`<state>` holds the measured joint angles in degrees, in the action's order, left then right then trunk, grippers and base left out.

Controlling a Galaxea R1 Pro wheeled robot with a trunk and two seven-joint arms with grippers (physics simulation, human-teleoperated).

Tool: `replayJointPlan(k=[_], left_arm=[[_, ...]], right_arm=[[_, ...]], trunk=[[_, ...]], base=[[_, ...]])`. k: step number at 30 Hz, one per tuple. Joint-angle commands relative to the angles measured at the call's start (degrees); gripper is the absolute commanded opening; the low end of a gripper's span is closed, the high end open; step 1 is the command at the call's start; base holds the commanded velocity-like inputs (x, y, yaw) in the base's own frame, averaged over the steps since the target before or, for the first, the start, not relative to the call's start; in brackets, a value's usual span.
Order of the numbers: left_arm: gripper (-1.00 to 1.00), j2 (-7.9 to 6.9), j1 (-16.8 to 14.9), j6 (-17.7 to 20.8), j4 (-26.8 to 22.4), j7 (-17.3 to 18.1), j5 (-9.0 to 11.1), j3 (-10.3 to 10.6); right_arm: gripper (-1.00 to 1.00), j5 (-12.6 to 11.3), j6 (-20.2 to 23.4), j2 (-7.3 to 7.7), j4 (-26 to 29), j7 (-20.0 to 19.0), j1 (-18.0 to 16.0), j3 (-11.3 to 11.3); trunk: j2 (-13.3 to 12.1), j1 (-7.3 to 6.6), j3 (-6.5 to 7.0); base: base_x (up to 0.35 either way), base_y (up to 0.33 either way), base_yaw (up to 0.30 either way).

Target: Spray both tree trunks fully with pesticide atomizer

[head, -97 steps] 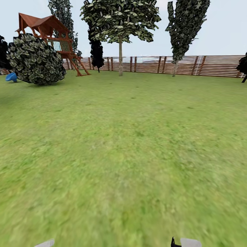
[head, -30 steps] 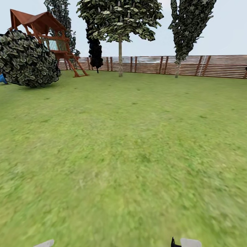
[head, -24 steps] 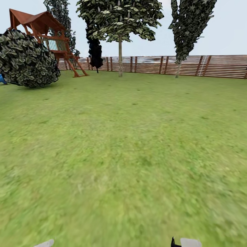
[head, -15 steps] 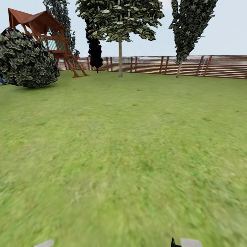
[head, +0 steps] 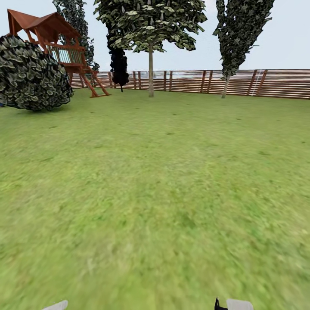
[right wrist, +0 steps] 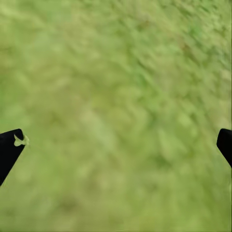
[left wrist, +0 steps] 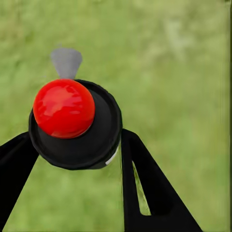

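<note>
Two trees stand at the far side of the lawn (head: 163, 181), close to the wooden fence (head: 241, 82). One tree (head: 150, 26), a little left of the middle, has a broad leafy crown and a slim, straight, pale trunk (head: 151, 73) that comes down to the grass just in front of the fence. The other tree (head: 241, 30), to the right, has a narrow upright crown and a thin trunk (head: 225, 86) that leans slightly. Between me and them lies open grass. Far on the left sits a big round bush (head: 32, 75), and behind it a red-brown play tower (head: 51, 38) with a ladder. A nearly black narrow conifer (head: 119, 64) stands by the fence, left of the broad tree.

My left gripper (left wrist: 79, 159) is clamped on the sprayer (left wrist: 75, 125): I see its black round body with a red knob and a grey nozzle between my two black fingers (left wrist: 145, 193), with grass beyond. The sprayer is thus in my left grasp, well apart from both trees.

My right gripper (right wrist: 118, 145) is spread wide, its two dark fingertips (right wrist: 9, 147) at opposite edges of the picture with nothing but grass between them.
</note>
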<state>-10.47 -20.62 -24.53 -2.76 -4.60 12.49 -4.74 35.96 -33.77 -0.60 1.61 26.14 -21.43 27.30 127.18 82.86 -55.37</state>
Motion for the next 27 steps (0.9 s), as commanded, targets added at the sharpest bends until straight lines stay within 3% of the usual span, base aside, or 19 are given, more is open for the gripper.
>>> replayJointPlan(k=[1, 27], left_arm=[[-1.00, 0.01, 0.0, -0.2, 0.0, 0.0, -0.2, -0.4], [-1.00, 0.01, 0.0, -0.2, 0.0, 0.0, -0.2, -0.4]], right_arm=[[1.00, 0.6, -0.1, -0.01, 0.0, 0.3, 0.0, 0.4], [1.00, 0.6, -0.1, -0.01, 0.0, 0.3, 0.0, 0.4]], trunk=[[0.0, 0.03, -0.05], [0.0, 0.03, -0.05]], base=[[0.340, 0.000, 0.000], [0.340, 0.000, 0.000]])
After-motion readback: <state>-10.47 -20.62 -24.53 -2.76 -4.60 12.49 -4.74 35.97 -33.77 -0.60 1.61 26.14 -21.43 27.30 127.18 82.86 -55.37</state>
